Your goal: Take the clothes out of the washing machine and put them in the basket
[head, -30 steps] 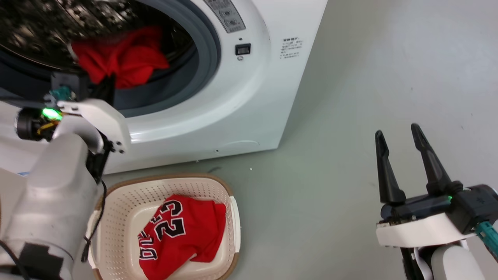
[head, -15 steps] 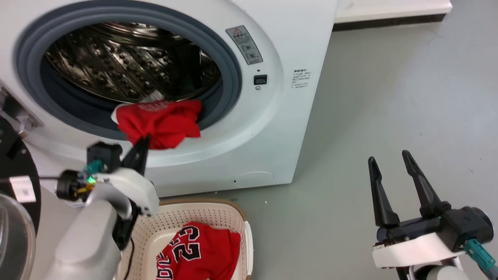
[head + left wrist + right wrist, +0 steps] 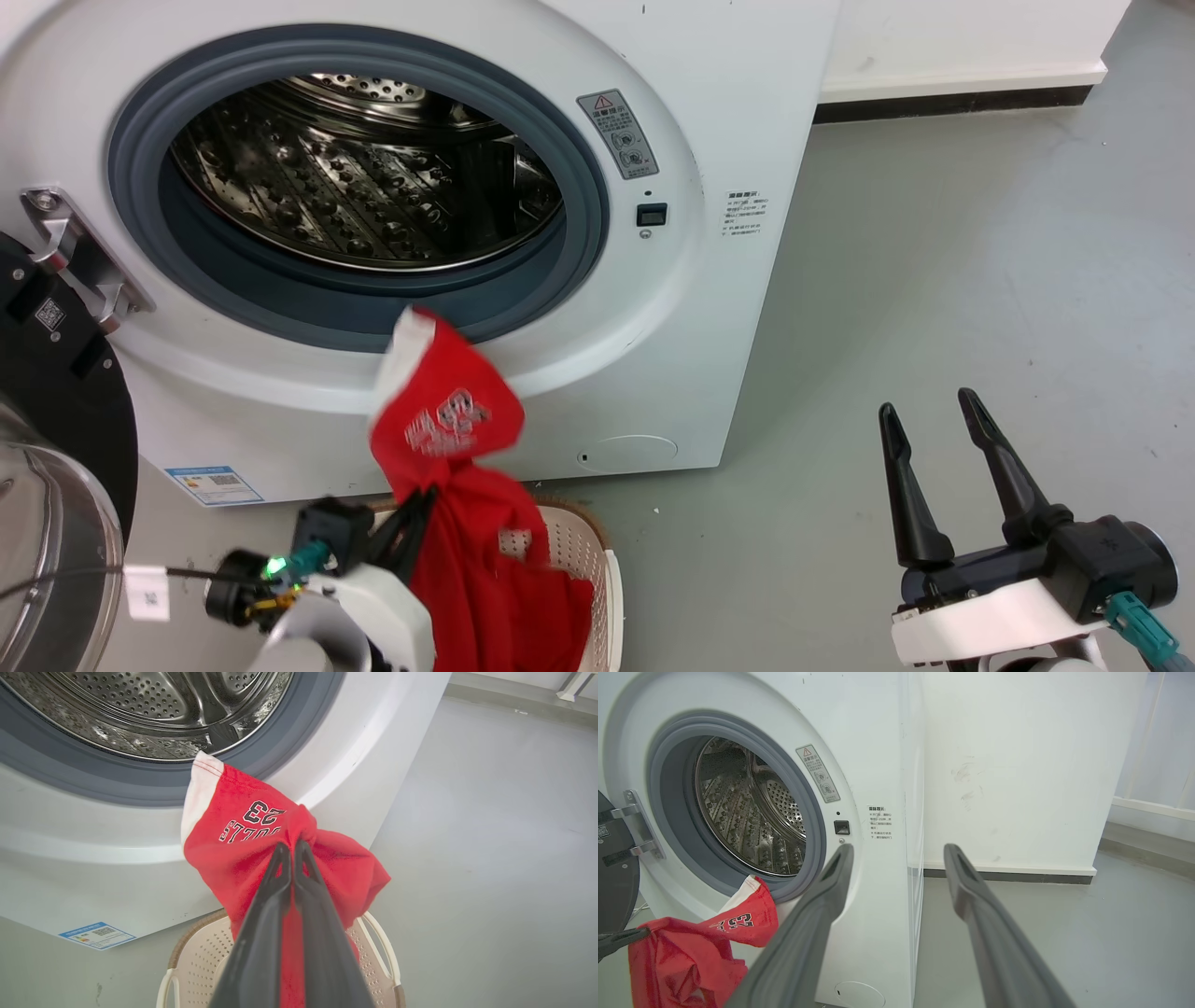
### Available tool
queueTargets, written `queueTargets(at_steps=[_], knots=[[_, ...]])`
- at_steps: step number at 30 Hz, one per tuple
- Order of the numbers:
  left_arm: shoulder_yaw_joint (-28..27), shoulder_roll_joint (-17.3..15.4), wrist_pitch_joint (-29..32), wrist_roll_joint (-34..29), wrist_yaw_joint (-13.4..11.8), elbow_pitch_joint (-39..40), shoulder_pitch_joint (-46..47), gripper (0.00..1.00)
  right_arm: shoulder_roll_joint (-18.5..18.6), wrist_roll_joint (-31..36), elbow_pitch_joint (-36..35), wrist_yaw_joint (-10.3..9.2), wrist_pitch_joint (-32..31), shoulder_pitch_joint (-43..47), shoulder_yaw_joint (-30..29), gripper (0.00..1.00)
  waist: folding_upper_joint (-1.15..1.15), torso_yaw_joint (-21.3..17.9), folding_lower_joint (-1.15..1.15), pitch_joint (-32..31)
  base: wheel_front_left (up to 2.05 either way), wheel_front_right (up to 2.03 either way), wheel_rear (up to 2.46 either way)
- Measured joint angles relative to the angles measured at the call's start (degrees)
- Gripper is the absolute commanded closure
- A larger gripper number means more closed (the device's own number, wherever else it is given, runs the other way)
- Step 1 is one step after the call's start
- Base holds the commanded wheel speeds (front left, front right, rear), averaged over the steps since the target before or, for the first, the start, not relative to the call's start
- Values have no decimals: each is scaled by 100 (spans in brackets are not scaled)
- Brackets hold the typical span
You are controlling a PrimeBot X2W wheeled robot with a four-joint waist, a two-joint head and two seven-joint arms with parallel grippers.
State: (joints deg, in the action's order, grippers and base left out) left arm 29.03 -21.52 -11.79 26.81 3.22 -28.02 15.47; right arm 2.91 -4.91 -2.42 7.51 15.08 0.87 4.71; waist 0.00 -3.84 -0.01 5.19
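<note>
My left gripper (image 3: 292, 848) is shut on the clothes (image 3: 243, 830), red jersey fabric with white trim and black-and-white lettering. In the head view the clothes (image 3: 448, 420) hang in front of the washing machine (image 3: 672, 299), outside its grey ring, and drape down over the basket (image 3: 569, 546) below; the left gripper (image 3: 415, 509) pinches them low in the fold. The steel drum (image 3: 355, 177) behind is bare. The cream basket (image 3: 373, 947) sits on the floor under the fabric. My right gripper (image 3: 924, 415) stands open at the lower right, holding nothing. The right wrist view shows the clothes (image 3: 691, 947) and the machine (image 3: 878, 765).
The black-rimmed glass door (image 3: 56, 439) is swung open at the far left on its metal hinge (image 3: 75, 252). Grey floor (image 3: 934, 233) stretches to the right of the machine, up to a white wall with dark skirting (image 3: 952, 98).
The left gripper has pulled the red clothes out of the drum and down over the basket. The head camera has tilted up, so the whole picture shifted. The right gripper has stayed open.
</note>
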Motion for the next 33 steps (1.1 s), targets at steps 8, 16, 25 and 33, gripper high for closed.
queueTargets(at_steps=[8, 16, 25, 33], knots=[[218, 148, 78, 29, 14, -247, -284, 100, 0, 3, -18, 0, 0, -46, 9, 0, 0, -48, 1, 200, 0, 0, 0], [207, 457, -93, 141, 118, -1238, 105, 100, 2, 34, -125, 1, 0, -373, -26, 0, 0, -159, 1, 766, 0, 0, 0], [208, 622, -152, 213, 247, -2744, 1012, 100, 1, 16, -294, 1, 0, -853, -177, 0, 0, -292, 2, 1732, 0, 0, 0], [248, 813, 1, 300, 339, -3775, 1757, 100, 1, -44, -459, 1, 0, -1283, -300, 0, 0, -395, 2, 2689, 0, 0, 0]])
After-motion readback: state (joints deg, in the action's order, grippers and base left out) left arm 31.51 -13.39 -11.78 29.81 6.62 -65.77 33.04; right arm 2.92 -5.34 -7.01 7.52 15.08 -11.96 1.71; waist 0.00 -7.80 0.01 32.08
